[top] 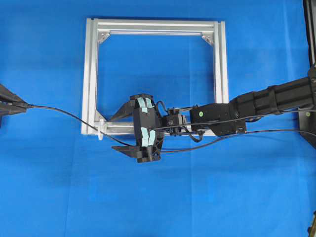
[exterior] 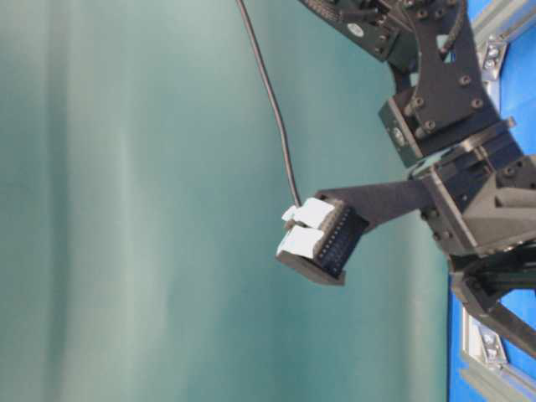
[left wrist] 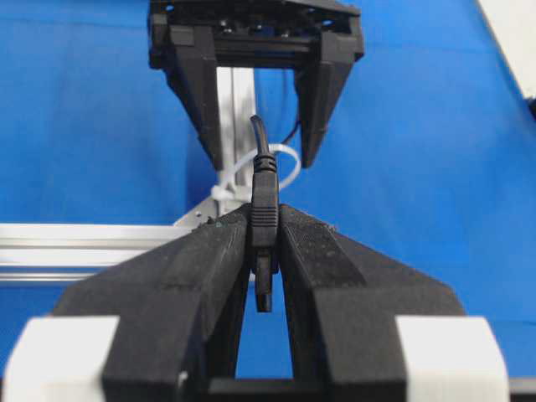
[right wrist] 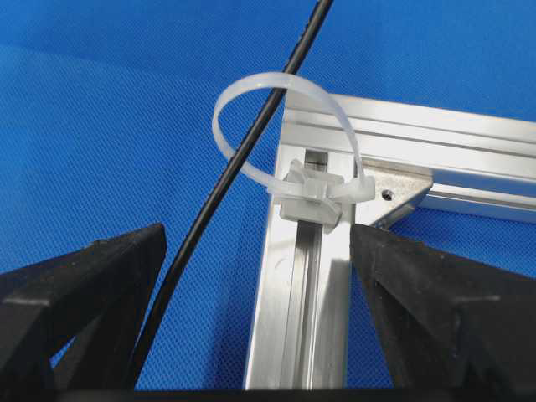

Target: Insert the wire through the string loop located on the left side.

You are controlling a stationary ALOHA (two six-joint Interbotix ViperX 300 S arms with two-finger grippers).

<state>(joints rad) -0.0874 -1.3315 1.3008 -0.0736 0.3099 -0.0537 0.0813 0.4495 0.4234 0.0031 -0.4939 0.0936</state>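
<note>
**Ana:** Overhead view is giving us the whole layout: one silver frame (top: 155, 76) is lying flat on the blue table (top: 49, 187), with bare blue cloth running wide on every side of it and inside it too.

**Ben:** And the edges?

**Ana:** The left hand (top: 12, 106) is sitting right at the left edge of that view, only its tip showing. The right arm is reaching in from the right edge across the frame's bottom rail, and the right hand (top: 121, 132) is straddling that rail near the bottom-left corner.

**Ben:** What is the left hand doing?

**Ana:** From the left wrist camera, its two fingers (left wrist: 184, 276) are pressing together on the plug end of the wire (left wrist: 264, 213), clamped tight, the plug tip poking out on the near side. The table-level view is showing the right hand low over the frame with a cable trailing away.

**Ben:** And the right hand?

**Ana:** Spread wide, gripping nothing. From the right wrist camera its fingers (right wrist: 92, 293) are standing either side of the frame corner, clear of it.

**Ben:** Where is the loop?

**Ana:** One white string loop (right wrist: 285, 134) is standing up on that bottom-left corner, and the wire is running through it.

**Ben:** Count?

**Ana:** One frame, one loop, one wire, two hands. The wire is stretching from the left hand, through the loop, then right off the edge.
</note>
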